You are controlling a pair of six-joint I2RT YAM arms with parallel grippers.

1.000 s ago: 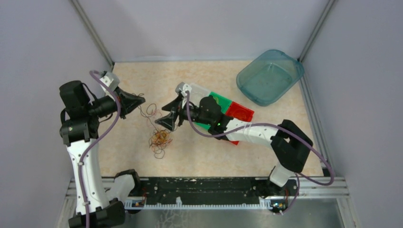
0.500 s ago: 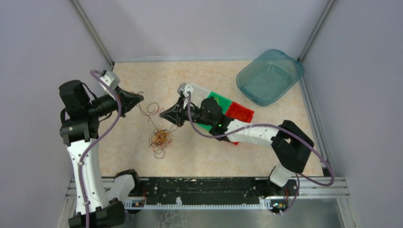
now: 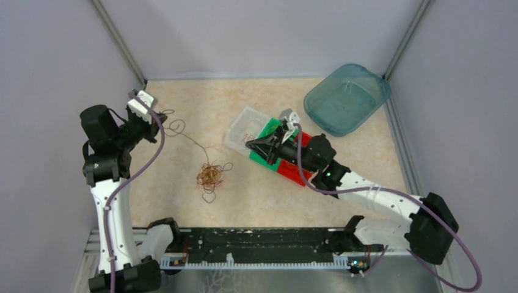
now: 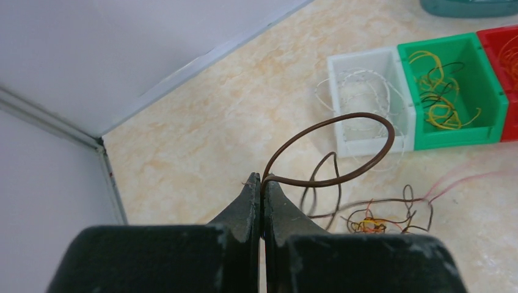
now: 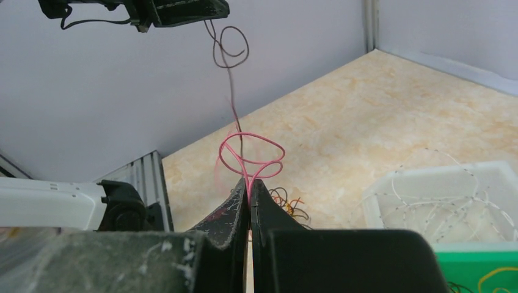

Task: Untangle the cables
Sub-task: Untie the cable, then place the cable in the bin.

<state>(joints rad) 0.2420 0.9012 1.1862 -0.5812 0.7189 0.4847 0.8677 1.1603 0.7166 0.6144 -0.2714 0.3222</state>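
Observation:
The cables form a small orange, red and brown tangle [image 3: 209, 176] on the table between the arms. My left gripper [image 3: 160, 116] is at the far left, shut on a brown cable [image 4: 366, 114] that curls into a loop and trails down to the tangle [image 4: 366, 224]. My right gripper [image 3: 249, 144] hovers over the bins and is shut on a pink-red cable [image 5: 281, 159] that loops just past its tips [image 5: 249, 181]. In the right wrist view the brown cable [image 5: 232, 91] hangs from the left gripper [image 5: 183, 9].
A row of white [image 3: 243, 125], green [image 3: 267, 129] and red [image 3: 303, 139] bins lies under the right arm, with loose cables inside. A teal basin [image 3: 347, 97] stands at the back right. Grey walls close in the table.
My right gripper shut on the pink-red cable and drew back right over the bins. My left gripper pulled farther left with the brown cable, stretching it away from the tangle.

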